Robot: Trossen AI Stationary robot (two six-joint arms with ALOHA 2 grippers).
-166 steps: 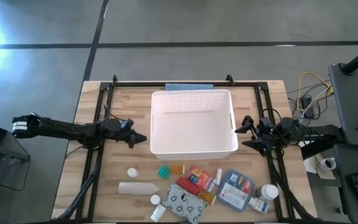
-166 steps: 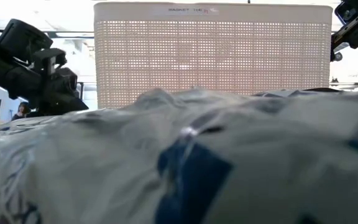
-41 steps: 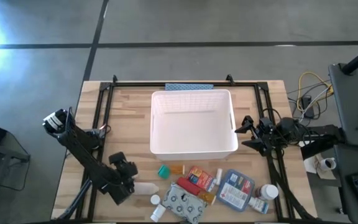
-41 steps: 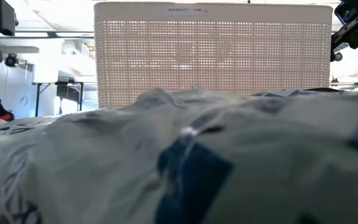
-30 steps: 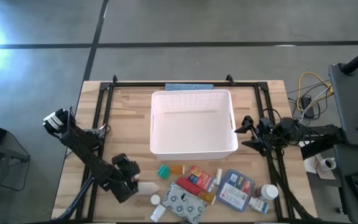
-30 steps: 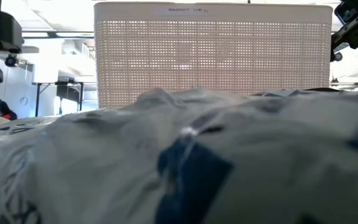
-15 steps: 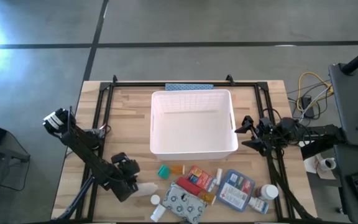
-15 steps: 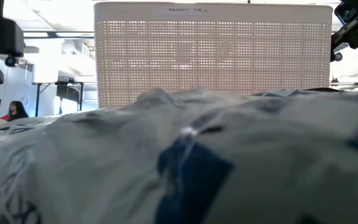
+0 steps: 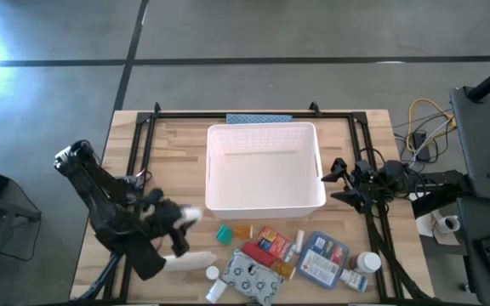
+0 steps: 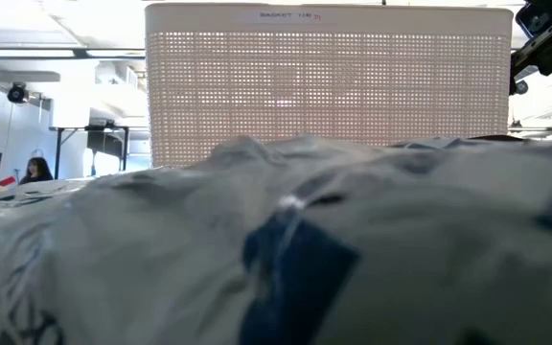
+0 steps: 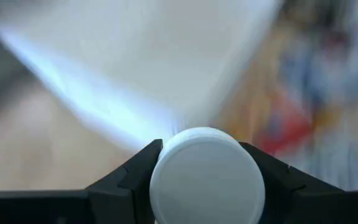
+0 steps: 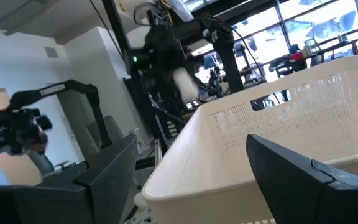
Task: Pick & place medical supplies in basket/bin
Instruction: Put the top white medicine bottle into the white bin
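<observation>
My left gripper [image 9: 185, 217] hangs above the table just left of the bin's near-left corner, shut on a small white pill bottle [image 11: 205, 183]. The white slotted bin [image 9: 212, 170] stands mid-table. Near the table's near edge lie a long white bottle [image 9: 185, 263], a teal vial [image 9: 224, 233], an orange vial [image 9: 242, 230], a red-orange box [image 9: 274, 244], a blue-white flat box [image 9: 322, 258] and a grey patterned pouch [image 9: 251, 279]. My right gripper [image 9: 337, 180] waits open by the bin's right wall. My left gripper pinches the small white pill bottle between its two fingers [image 11: 135, 171], one on each side of its round body [image 11: 166, 186]. The bottle's round white end faces the wrist camera. It is lifted clear of the table.
A blue-grey mat [image 9: 259, 119] lies beyond the bin's far wall. More white bottles [image 9: 367, 263] sit at the near right. Black frame rails [image 9: 134, 183] run along both table sides. In the low view the pouch [image 10: 295, 249] fills the foreground before the bin [image 10: 329, 86].
My left gripper has risen from the table by the long white bottle and swung toward the bin's near-left corner, carrying the small white pill bottle up with it. The right arm has kept still.
</observation>
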